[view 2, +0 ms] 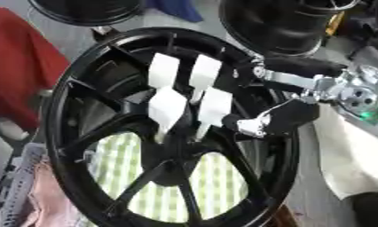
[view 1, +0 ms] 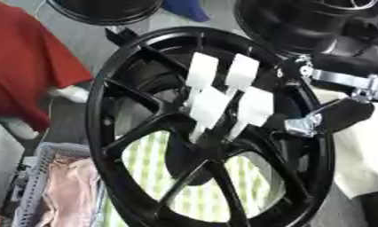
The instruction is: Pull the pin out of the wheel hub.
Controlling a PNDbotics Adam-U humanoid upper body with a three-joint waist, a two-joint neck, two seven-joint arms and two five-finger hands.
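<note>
With four white pins [view 1: 210, 106] seated upright in the centre of the black wheel hub [view 1: 107, 119], the right hand [view 2: 289, 116] hovers beside them, fingers parted and gripping nothing, so extraction is not yet done.

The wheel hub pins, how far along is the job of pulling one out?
Nothing looks done yet: four white pins stand in the middle of the black wheel hub. In hand: the right robot hand reaches in from the right, its fingers beside the nearest pin, though I can't tell whether it has hold. Left: closing on that pin and drawing it out. The left robot hand is out of view.
</note>
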